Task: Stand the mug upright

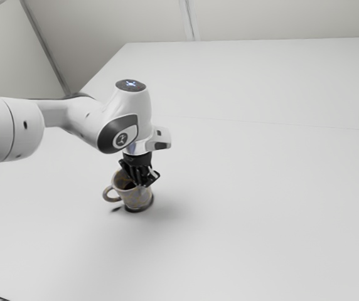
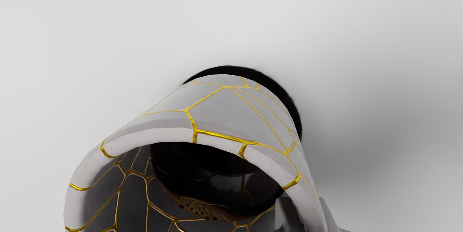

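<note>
Tool (image 1: 145, 180) pointing down at the mug (image 1: 139, 197), and it's a grip on the wall! One finger (image 2: 284, 214) sits inside the mouth, the other (image 2: 330, 218) outside, and the two are closed together with just the thickness of the mug's side pinched between them, right at the rim. And look at that mug: leaning, not square on its base, mouth tipped up and over toward the exterior view's left, base low toward the exterior view's right. Its handle (image 1: 110, 195) sticks out to the exterior view's left, away from the fingers. Pale ceramic, gold veins running all over it, and down in the dark interior a speckled brown band. Where's it standing? Left of centre on the white table (image 1: 248, 213) in the exterior view, well in from the far edge, directly below the hand. Dark shadow hugs the base, a softer one spreads to the exterior view's right; whether the base is touching the tabletop, I can't tell. Up above, the white arm (image 1: 82, 119) reaches in from the exterior view's left.
</note>
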You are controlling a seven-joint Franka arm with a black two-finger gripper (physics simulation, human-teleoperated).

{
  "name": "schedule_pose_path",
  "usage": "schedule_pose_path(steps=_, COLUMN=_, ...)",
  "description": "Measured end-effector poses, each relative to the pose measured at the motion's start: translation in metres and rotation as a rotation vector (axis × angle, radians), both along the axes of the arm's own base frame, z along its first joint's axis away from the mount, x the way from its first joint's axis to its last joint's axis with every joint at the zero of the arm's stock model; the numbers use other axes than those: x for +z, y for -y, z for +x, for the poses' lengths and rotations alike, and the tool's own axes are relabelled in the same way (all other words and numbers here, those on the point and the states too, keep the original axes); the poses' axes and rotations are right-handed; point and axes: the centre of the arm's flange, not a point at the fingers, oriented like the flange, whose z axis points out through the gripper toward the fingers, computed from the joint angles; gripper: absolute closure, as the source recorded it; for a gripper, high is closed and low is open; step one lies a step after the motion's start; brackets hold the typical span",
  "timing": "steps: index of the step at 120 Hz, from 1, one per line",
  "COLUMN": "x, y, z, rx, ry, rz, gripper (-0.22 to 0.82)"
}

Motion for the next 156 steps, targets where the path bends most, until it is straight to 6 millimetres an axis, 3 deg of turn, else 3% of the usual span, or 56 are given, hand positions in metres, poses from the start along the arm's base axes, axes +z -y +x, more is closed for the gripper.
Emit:
schedule_pose_path(steps=32, x=-0.010, y=0.003, z=0.001, rx=0.067, ry=0.003, rz=-0.035, gripper=0.78)
schedule_pose_path(steps=48, x=-0.011, y=0.004, z=0.001, rx=0.085, ry=0.003, rz=-0.046, gripper=0.65)
schedule_pose_path(steps=60, x=-0.007, y=0.003, z=0.001, rx=0.097, ry=0.010, rz=-0.053, gripper=0.50)
schedule_pose_path(steps=87, x=0.024, y=-0.005, z=0.003, rx=0.125, ry=0.065, rz=-0.077, gripper=0.27)
schedule_pose_path(steps=96, x=0.045, y=-0.006, z=0.015, rx=0.127, ry=0.105, rz=-0.086, gripper=0.20)
schedule_pose_path(steps=105, x=0.072, y=-0.008, z=0.043, rx=0.120, ry=0.155, rz=-0.088, gripper=0.15)
schedule_pose_path(steps=120, x=0.133, y=-0.033, z=0.081, rx=0.123, ry=0.240, rz=-0.103, gripper=0.09)
schedule_pose_path(steps=142, x=0.227, y=-0.067, z=0.079, rx=0.111, ry=0.304, rz=-0.128, gripper=0.05)
schedule_pose_path(steps=156, x=0.258, y=-0.070, z=0.082, rx=0.084, ry=0.294, rz=-0.122, gripper=0.04)
